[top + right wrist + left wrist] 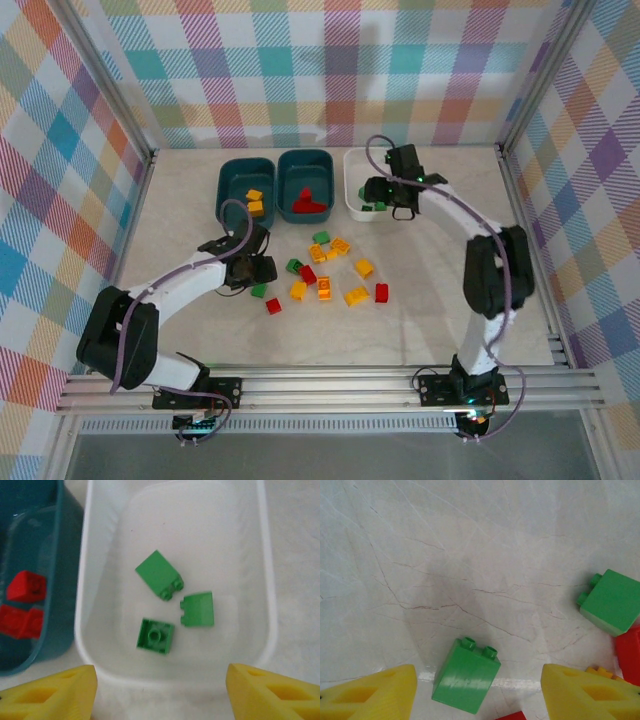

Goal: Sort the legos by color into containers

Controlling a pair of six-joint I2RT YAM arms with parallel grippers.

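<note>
Legos [356, 296] scattered mid-table | left claw [479, 692] spread, pointing down over green brick [466, 682] | right claw [160, 692] spread above white bin [265, 580]

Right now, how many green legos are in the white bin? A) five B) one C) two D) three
D: the right wrist view shows three green legos lying on the floor of the white bin, and nothing else in it.

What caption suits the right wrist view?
Open right gripper over the white bin of three green bricks, beside a teal bin with red bricks.
</note>
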